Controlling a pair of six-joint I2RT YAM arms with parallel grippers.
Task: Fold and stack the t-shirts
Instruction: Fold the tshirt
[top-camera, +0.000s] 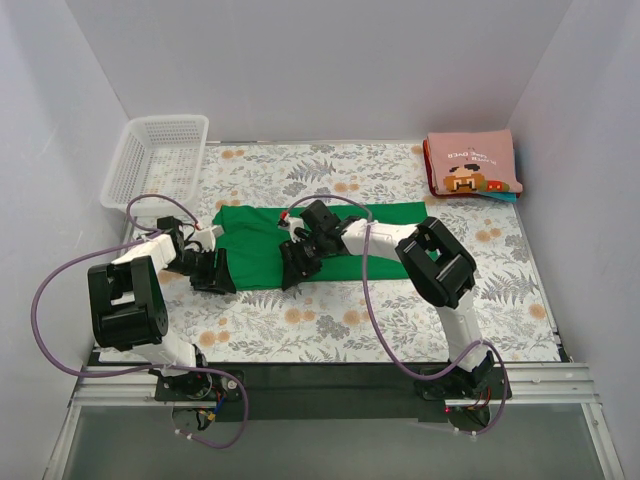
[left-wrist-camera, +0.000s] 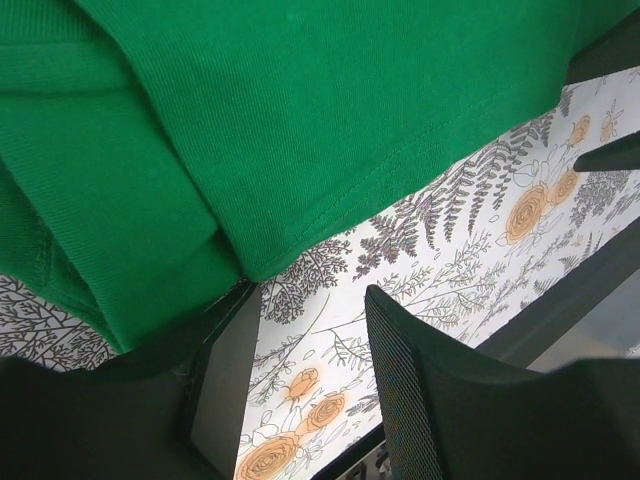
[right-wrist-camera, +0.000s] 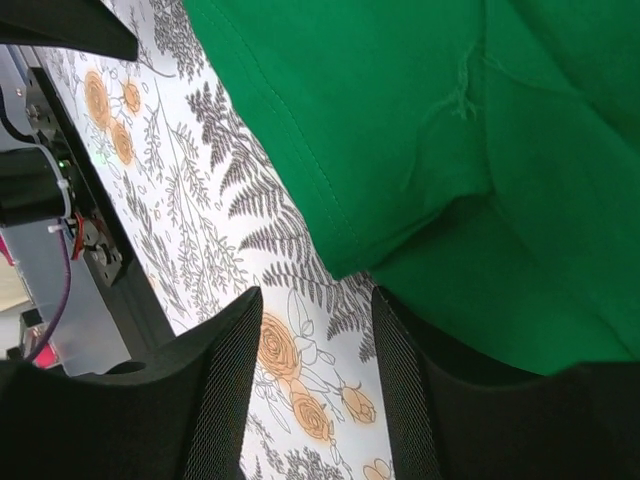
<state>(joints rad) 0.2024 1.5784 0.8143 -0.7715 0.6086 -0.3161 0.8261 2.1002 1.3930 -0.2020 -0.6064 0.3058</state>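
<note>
From above, the green t-shirt (top-camera: 330, 232) lies flat in the middle of the flowered table (top-camera: 400, 310), with the left gripper (top-camera: 212, 270) at its near left corner and the right gripper (top-camera: 298, 266) at its near hem. The folded pink t-shirt (top-camera: 470, 165) sits far right with a teal edge (top-camera: 508, 197) under it, and the white basket (top-camera: 155, 160) stands far left. The wrist views show what the top view hides: both pairs of fingers are spread apart, and the green hem touches one finger of each.
</note>
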